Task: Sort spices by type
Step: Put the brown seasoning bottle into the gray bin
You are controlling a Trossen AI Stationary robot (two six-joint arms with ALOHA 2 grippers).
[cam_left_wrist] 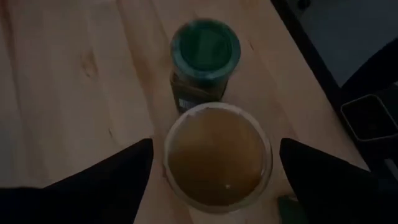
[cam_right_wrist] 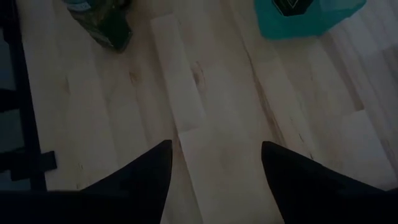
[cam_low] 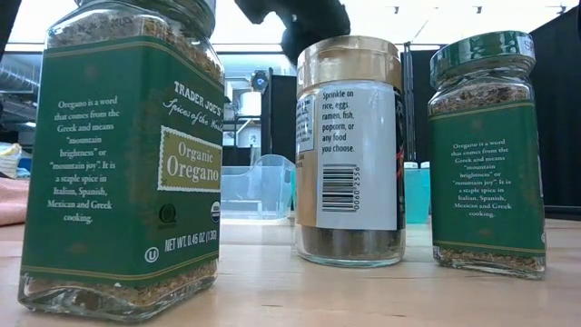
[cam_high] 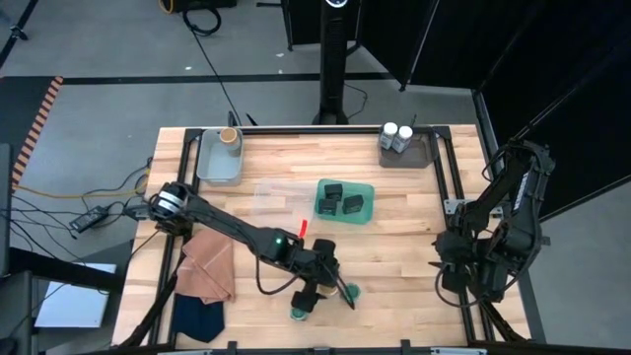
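Observation:
A jar with a tan lid (cam_left_wrist: 217, 155) stands on the table near its front edge, also in the low view (cam_low: 349, 150). My left gripper (cam_left_wrist: 216, 149) hovers above it, open, one finger on each side of the lid and apart from it. Two green-lidded oregano jars (cam_low: 127, 154) (cam_low: 487, 154) stand beside it; in the high view they are at the gripper's near side (cam_high: 301, 312) and right side (cam_high: 351, 291). My right gripper (cam_right_wrist: 214, 162) is open and empty over bare wood at the table's right.
A teal tray (cam_high: 367, 187) holds dark tins. A grey tray (cam_high: 212, 168) at the far left holds a tan-lidded jar (cam_high: 230, 136). A grey tray (cam_high: 419, 156) at the far right holds two white-lidded jars (cam_high: 397, 134). A clear tray (cam_high: 276, 195) stands mid-table. Orange (cam_high: 209, 266) and navy (cam_high: 202, 320) cloths lie front left.

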